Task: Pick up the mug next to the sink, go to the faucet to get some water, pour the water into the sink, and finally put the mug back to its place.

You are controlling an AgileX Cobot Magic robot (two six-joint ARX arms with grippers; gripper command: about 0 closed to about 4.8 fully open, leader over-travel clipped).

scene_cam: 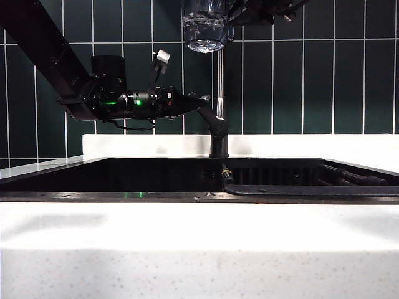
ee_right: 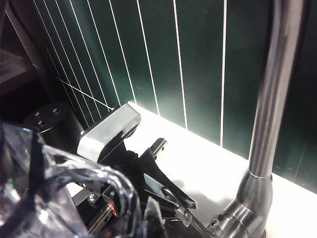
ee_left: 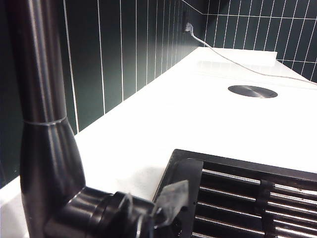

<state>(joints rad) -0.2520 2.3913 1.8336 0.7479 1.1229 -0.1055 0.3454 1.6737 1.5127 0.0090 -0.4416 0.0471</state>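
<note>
From the exterior view I see the left gripper (scene_cam: 201, 98) reaching level from the left side to the faucet (scene_cam: 219, 118), its jaws drawn together at the lever beside the faucet's upright pipe. The right gripper (scene_cam: 232, 15) sits at the top edge of this view, mostly cut off. The mug (scene_cam: 205, 25) hangs just beside it, upright, high over the faucet pipe and well above the sink (scene_cam: 124, 175). The sink's black basin lies below both grippers, set in the white countertop (scene_cam: 199, 243).

In the left wrist view the faucet (ee_left: 47, 129) fills the near side, touching the frame of the closed jaws. A dark jaw tip of the left gripper (ee_left: 171, 198) shows over the sink's ribbed rack (ee_left: 247, 193). A round metal disc (ee_left: 252, 91) and a white cable (ee_left: 233, 62) lie on the countertop (ee_left: 188, 119) well beyond the jaws.

In the right wrist view the mug (ee_right: 54, 198) sits directly in the right gripper's hold, blurred and close. I cannot see the right jaws themselves here. Beyond the mug I see the left gripper (ee_right: 171, 198) closed at the faucet (ee_right: 265, 119) base lever.
</note>
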